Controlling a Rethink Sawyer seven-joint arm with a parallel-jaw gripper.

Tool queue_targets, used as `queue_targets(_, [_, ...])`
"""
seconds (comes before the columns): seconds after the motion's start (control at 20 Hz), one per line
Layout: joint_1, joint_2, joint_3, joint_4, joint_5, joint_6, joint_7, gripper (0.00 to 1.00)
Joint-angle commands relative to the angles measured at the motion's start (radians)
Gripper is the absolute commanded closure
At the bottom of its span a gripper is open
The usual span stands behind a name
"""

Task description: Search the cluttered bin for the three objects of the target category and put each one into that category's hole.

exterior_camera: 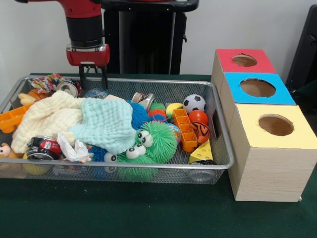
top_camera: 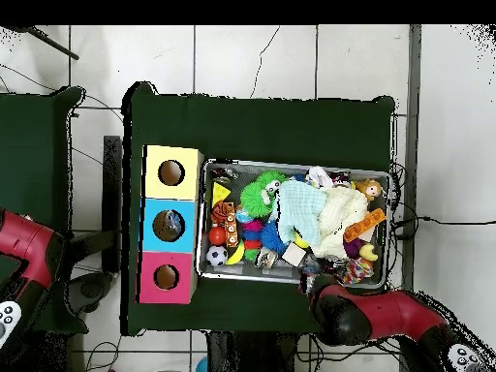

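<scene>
The wire mesh bin [exterior_camera: 124,167] is full of toys and cloths; it also shows in the overhead view [top_camera: 291,164]. My gripper [exterior_camera: 93,77] hangs open and empty just above the bin's far left part. Right below it lies a clear crinkly bottle with blue on it [exterior_camera: 95,92], partly under the cloths. Another clear plastic thing [exterior_camera: 200,174] lies at the front right corner; I cannot tell whether it is a bottle. Other bottles are hidden. In the overhead view the red arm [top_camera: 368,312] covers the gripper.
Three wooden boxes with round holes stand beside the bin: red top [exterior_camera: 244,60], blue top [exterior_camera: 257,88], yellow top [exterior_camera: 276,125]. In the bin lie a cream cloth [exterior_camera: 47,116], a mint cloth [exterior_camera: 106,121], green spiky balls [exterior_camera: 156,141], drink cans [exterior_camera: 42,148] and a small football [exterior_camera: 194,103].
</scene>
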Motion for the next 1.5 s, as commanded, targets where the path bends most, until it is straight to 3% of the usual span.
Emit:
queue_targets(0.05, [0.045,0.023,-0.008,-0.002,-0.051,-0.04,0.016,0.0])
queue_targets(0.35, [0.073,0.024,-0.033,-0.002,-0.054,-0.06,0.03,0.0])
queue_targets(0.9, [0.095,0.114,-0.092,-0.081,-0.116,-0.139,0.025,0.0])
queue_targets(1.5, [-0.034,0.11,0.022,-0.053,-0.107,-0.065,-0.095,0.0])
